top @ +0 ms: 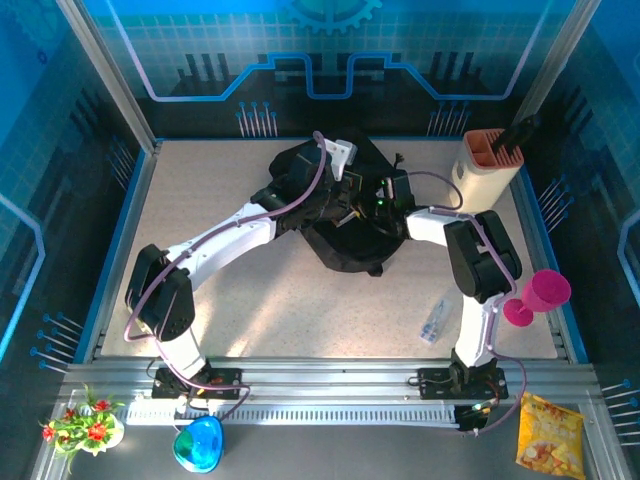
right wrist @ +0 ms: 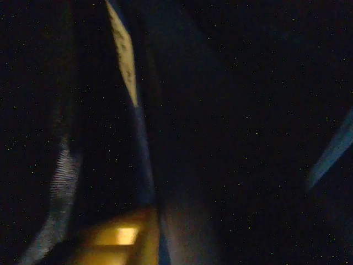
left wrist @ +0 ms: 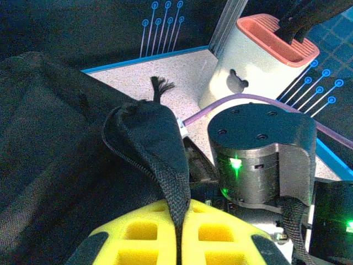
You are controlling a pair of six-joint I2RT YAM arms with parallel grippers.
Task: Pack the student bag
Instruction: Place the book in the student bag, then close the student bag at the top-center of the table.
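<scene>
Speckled beige tabletop [top: 250,320] with blue edging sits inside glowing blue panel walls. At its far middle lies the student bag [top: 350,245], a large black soft fabric backpack, rumpled, with both my arms reaching onto it. My left gripper [left wrist: 177,223] is pinched tight on the bag's black webbing strap [left wrist: 171,182], which runs down between my yellow fingers [left wrist: 138,237] from a folded zippered flap. My right gripper [top: 365,205] is buried among the bag's dark folds; its wrist view is murky and blurred, so I cannot tell how its jaws stand. Beyond the bag, in the far right corner, stands a cream holder with a salmon rim [top: 487,165].
</scene>
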